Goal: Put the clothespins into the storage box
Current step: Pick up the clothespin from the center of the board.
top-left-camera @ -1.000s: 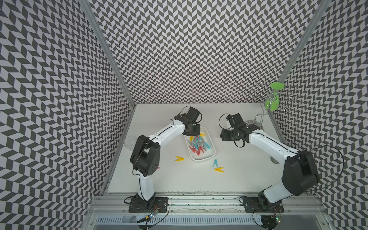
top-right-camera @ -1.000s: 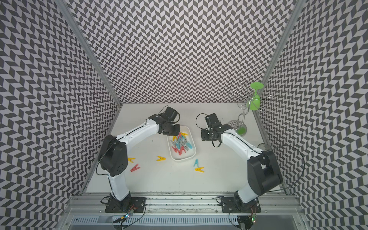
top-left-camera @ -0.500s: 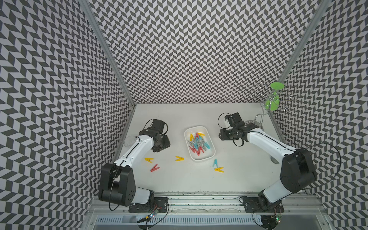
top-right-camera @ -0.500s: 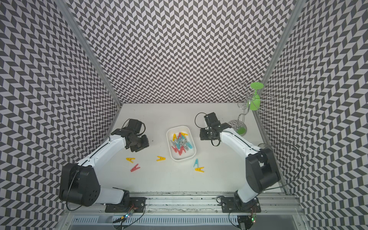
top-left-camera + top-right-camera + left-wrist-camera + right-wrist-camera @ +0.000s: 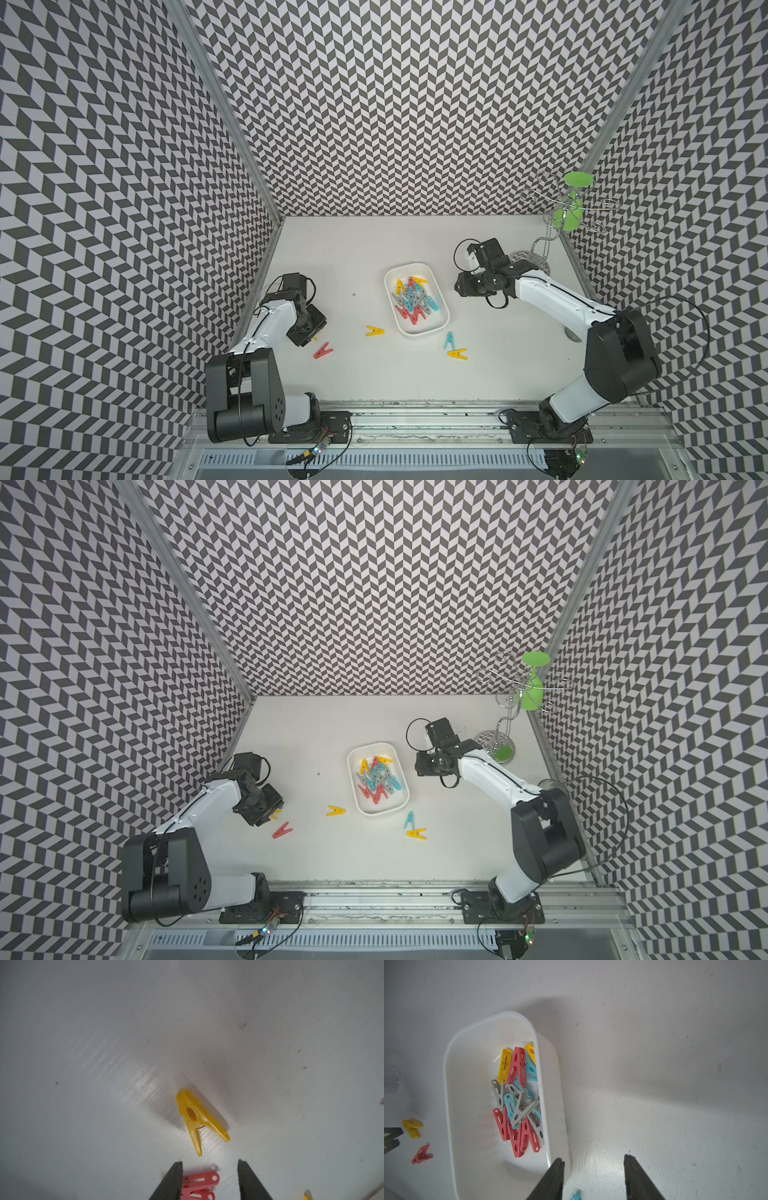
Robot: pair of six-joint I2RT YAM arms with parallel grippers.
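Observation:
The white storage box [image 5: 428, 325] [image 5: 386, 806] [image 5: 473, 1084] sits mid-table with several clothespins [image 5: 413, 301] piled in it. Loose clothespins lie on the table: yellow [image 5: 375, 331], blue [image 5: 449, 340], yellow [image 5: 457, 354] and red [image 5: 323, 350] [image 5: 281, 830]. My left gripper [image 5: 308, 332] [image 5: 209, 1161] hangs open at the left. In the left wrist view the red clothespin [image 5: 199, 1184] lies between its fingers, with a yellow one [image 5: 199, 1120] just ahead. My right gripper [image 5: 463, 284] [image 5: 593, 1158] is open and empty beside the box's far right side.
A wire stand [image 5: 548, 232] holding a green cup [image 5: 567, 216] occupies the back right corner. A clear cup [image 5: 548, 783] sits near the right wall. Patterned walls close three sides. The metal rail [image 5: 415, 419] runs along the front.
My left arm swung from over the box to the table's left front, and its jaws widened. The right arm barely moved.

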